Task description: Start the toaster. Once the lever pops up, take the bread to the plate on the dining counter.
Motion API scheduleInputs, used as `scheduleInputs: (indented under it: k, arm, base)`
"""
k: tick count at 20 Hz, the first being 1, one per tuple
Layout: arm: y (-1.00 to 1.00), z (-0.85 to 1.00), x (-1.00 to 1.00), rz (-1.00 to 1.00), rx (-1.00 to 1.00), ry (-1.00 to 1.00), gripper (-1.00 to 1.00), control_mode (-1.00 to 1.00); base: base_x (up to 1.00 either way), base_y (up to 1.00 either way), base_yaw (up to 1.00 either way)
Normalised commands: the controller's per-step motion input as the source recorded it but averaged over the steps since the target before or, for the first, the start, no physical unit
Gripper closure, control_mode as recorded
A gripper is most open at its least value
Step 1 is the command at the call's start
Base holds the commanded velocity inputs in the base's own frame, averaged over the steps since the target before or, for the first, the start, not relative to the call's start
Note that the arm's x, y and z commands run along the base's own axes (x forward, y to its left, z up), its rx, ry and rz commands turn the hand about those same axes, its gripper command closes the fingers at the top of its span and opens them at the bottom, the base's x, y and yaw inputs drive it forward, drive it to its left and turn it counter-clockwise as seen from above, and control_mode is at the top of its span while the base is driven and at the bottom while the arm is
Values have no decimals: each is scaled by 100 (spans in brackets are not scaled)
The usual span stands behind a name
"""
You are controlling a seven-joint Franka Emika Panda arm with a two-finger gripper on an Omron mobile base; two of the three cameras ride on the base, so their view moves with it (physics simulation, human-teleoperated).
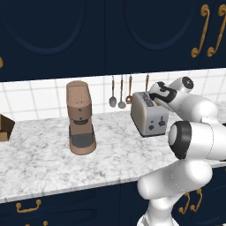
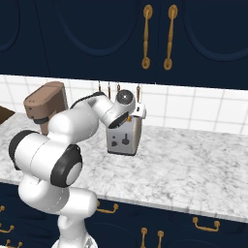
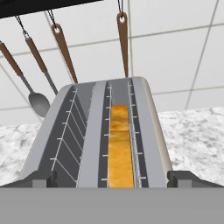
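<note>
The silver-grey toaster [image 1: 148,115] [image 2: 127,138] stands on the marbled kitchen counter by the tiled wall. Its lever [image 2: 126,140] is a small dark tab on the narrow end face. In the hand view I look down along the toaster's top [image 3: 92,140]. The bread [image 3: 119,144], golden yellow, sits deep in the right slot, and the left slot is empty. My gripper [image 3: 113,179] hovers just above the toaster's near end, open, its two tips set wider than the slots and holding nothing. The plate and the dining counter are out of view.
A tall brown coffee machine [image 1: 80,117] [image 2: 43,106] stands left of the toaster. Spoons and other utensils [image 1: 121,93] [image 3: 39,103] hang on the wall behind it. A brown box [image 1: 5,128] sits at the far left. Navy wall cabinets [image 2: 155,38] hang overhead.
</note>
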Motion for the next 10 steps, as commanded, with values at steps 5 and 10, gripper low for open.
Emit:
scheduleInputs:
  k: [5,10]
  arm:
    - [0,0,0,0,0,0,-100,-100]
    - [0,0,0,0,0,0,-100,-100]
  base:
    - [0,0,0]
    - [0,0,0]
